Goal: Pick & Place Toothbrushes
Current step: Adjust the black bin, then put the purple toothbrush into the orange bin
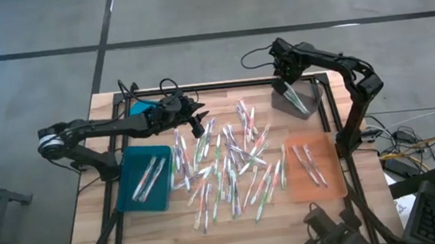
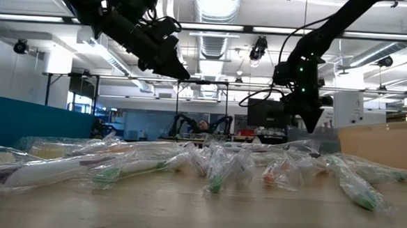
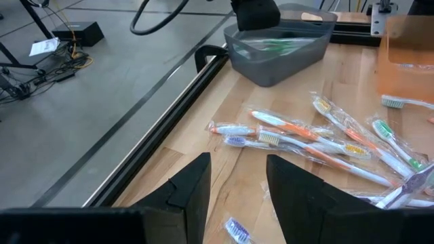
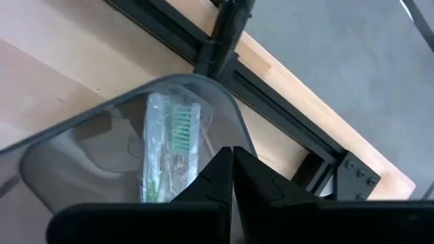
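Note:
Many wrapped toothbrushes (image 1: 230,169) lie scattered on the wooden table's middle, also seen in the low view (image 2: 215,167) and the left wrist view (image 3: 305,139). My left gripper (image 1: 196,124) hovers open above the pile's far left end, with nothing between its fingers (image 3: 196,183). My right gripper (image 1: 287,85) hangs shut over the grey tray (image 1: 311,95) at the far right, pointing steeply down. In that tray lies a wrapped green toothbrush (image 4: 169,146). The right gripper (image 4: 232,166) holds nothing that I can see.
A teal tray (image 1: 125,159) at the near left and an orange tray (image 1: 328,187) at the near right each hold a few toothbrushes. A black frame rail (image 1: 222,87) runs along the table's edges. Black cables (image 1: 167,85) loop from the arms near the far edge.

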Tool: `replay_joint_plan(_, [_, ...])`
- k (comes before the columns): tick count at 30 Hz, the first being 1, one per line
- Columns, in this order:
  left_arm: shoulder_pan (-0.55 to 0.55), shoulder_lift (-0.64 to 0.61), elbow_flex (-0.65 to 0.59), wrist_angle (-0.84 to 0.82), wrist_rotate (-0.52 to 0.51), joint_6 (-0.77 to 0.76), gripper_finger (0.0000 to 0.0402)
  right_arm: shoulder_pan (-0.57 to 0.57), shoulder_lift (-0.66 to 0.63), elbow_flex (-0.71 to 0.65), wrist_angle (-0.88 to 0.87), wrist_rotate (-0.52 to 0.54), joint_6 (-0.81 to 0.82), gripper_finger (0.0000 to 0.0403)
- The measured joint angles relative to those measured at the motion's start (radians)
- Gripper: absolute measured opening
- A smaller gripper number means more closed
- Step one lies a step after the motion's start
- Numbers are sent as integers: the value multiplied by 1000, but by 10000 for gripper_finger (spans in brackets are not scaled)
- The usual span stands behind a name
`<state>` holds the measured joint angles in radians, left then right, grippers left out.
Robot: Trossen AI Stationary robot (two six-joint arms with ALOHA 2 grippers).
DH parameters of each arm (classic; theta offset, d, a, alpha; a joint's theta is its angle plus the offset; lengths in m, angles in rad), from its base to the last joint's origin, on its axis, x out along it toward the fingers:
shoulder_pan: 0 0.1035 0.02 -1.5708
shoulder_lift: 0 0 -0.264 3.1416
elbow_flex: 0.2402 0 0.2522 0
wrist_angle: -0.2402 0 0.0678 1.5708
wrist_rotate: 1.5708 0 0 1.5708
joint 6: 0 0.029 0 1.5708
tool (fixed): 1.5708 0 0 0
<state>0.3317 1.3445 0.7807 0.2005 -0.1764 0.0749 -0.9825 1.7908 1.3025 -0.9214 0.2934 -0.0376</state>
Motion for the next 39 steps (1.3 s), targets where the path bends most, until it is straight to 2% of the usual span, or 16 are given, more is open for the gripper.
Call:
replay_joint_plan(8, [0, 0, 0, 0, 0, 0, 149, -24, -2, -1, -24, 13, 4, 8])
replay_joint_plan(12, [0, 0, 0, 0, 0, 0, 149, -16, -23, -1, -15, -94, 0, 8])
replay_joint_plan(14, [0, 0, 0, 0, 0, 0, 149, -3, -48, -1, -6, -112, 0, 8])
replay_joint_plan(39, [0, 0, 0, 0, 0, 0, 149, 201, -566, -1, -11, -111, -14, 8])
